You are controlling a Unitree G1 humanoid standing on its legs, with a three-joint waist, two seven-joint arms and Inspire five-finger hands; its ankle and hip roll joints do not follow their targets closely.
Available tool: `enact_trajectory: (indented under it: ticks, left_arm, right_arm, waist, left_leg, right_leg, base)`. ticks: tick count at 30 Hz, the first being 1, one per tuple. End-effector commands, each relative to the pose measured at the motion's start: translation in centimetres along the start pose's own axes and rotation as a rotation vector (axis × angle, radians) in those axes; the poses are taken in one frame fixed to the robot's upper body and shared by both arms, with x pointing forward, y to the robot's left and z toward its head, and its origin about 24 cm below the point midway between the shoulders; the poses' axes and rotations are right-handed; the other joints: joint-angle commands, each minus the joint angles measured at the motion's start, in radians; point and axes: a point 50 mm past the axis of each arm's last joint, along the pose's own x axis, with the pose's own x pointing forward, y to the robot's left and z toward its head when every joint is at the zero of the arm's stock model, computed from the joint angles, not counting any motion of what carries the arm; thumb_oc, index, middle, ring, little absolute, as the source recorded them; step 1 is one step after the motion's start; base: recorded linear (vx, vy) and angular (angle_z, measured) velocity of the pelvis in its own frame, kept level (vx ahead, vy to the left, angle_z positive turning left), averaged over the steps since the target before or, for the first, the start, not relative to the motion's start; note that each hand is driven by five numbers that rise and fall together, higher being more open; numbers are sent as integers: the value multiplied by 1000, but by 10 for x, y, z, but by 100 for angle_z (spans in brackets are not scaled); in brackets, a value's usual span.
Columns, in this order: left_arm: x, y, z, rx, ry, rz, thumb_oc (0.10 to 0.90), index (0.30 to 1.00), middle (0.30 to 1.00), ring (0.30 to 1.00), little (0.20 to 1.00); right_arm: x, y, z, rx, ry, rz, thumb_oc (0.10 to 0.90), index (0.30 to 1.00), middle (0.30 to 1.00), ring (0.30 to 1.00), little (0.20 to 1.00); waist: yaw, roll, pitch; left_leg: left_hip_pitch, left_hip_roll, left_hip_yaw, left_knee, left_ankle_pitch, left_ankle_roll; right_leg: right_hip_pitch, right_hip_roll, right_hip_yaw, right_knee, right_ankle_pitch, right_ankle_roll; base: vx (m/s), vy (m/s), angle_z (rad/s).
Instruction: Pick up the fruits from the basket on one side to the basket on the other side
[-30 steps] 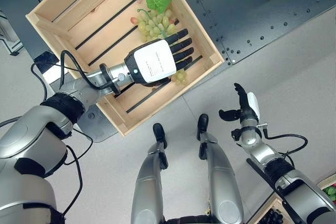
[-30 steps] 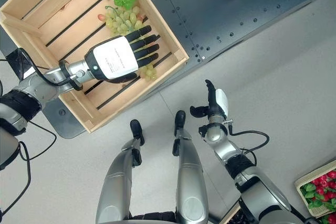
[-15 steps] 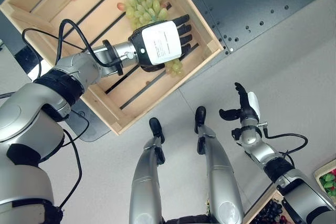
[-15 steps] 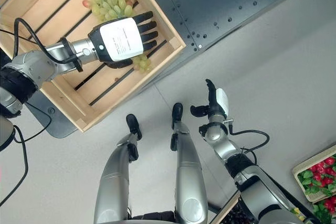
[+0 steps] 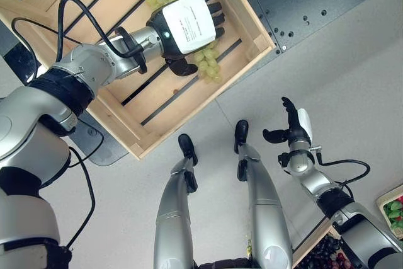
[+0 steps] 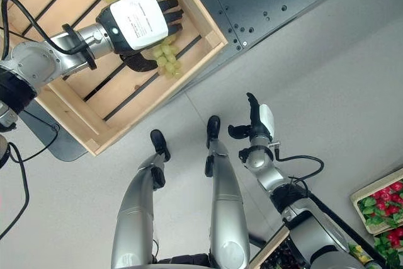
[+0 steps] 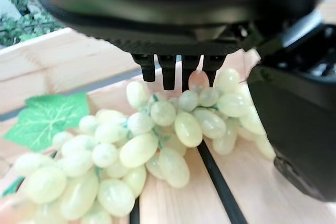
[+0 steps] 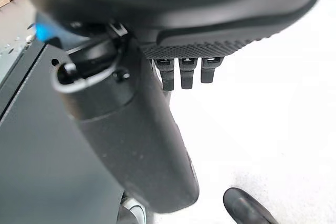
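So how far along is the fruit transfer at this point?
Done: nothing clearly. In hand: the left robot hand is spread open over the green grapes, which lie in the wooden crate, ungripped. Left: probably grasping them and carrying them across. The right robot hand is open above the floor.

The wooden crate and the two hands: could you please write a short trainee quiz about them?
1. True or false: the green grapes lie in the wooden crate.
2. Which hand is over the grapes? A) left hand B) right hand
3. Fill in: the right hand hangs above the grey ____.

Key: 1 true; 2 A; 3 floor.
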Motion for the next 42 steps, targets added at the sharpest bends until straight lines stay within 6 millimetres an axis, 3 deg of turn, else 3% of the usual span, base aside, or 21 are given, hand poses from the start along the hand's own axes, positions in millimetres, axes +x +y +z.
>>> enact_trajectory:
  ticks: [1, 6, 7, 8, 10, 22, 32, 42]
  left_arm:
    - [-14, -12, -45, 78, 307, -228, 800, 900, 900, 900, 900]
    - [-25, -19, -56, 89, 409, -299, 800, 900, 900, 900, 900]
    - [-26, -20, -57, 95, 414, -311, 696, 745, 745, 745, 745]
    - [-26, -21, -56, 95, 403, -315, 529, 493, 493, 493, 493]
    - [-25, -21, -54, 85, 374, -305, 400, 300, 300, 300, 300]
    - [-12, -14, -28, 62, 149, -186, 400, 300, 300, 300, 300]
    - [-13, -6, -27, -19, 131, -83, 400, 300, 300, 300, 300]
    - [-35, -7, -29, -532, 420, 294, 400, 300, 300, 300, 300]
  right_arm:
    - [4, -23, 12, 62, -80, -104, 800, 900, 900, 900, 900]
    - [2, -26, 10, 79, -83, -111, 800, 900, 900, 900, 900]
    - [2, -27, 10, 85, -84, -114, 800, 900, 900, 900, 900]
    - [2, -26, 11, 93, -84, -114, 800, 900, 900, 900, 900]
    - [3, -27, 13, 110, -83, -118, 800, 900, 900, 900, 900]
    - [3, -26, 19, 116, -105, -132, 800, 900, 900, 900, 900]
    - [2, -33, 15, 95, -118, -139, 800, 900, 900, 900, 900]
    - [-12, -23, 5, 91, -113, -114, 800, 900, 900, 900, 900]
  waist:
    - [-9, 17, -11]
    - [-2, 17, -11]
    - [-2, 17, -11]
    - [-2, 16, -11]
    - [0, 15, -11]
    - [1, 12, -11]
    - [3, 25, -11]
    - [20, 24, -11]
  left_leg:
    - [6, -15, 52, 23, -81, -35]
    - [8, -19, 47, 18, -77, -35]
    - [10, -19, 47, 15, -76, -34]
    - [13, -20, 47, 12, -75, -35]
    - [16, -22, 47, 7, -72, -36]
    - [64, -25, 56, -22, -70, -31]
    - [124, -26, 64, -29, -75, -26]
    - [293, -41, 56, -78, -82, -20]
  right_leg:
    - [38, 47, -8, -23, -56, 34]
    - [43, 45, -15, -23, -55, 35]
    - [45, 45, -16, -24, -55, 35]
    - [47, 45, -18, -26, -55, 35]
    - [51, 45, -21, -31, -53, 35]
    - [89, 51, -26, -42, -54, 37]
    - [145, 48, -30, -34, -65, 37]
    - [303, 48, -23, -63, -78, 43]
  base:
    - [-30, -3, 1]
    - [0, 0, 0]
    - [-30, -8, 0]
    - [0, 0, 0]
    - [0, 0, 0]
    - [-2, 0, 1]
    - [-2, 1, 0]
    - [-3, 2, -1]
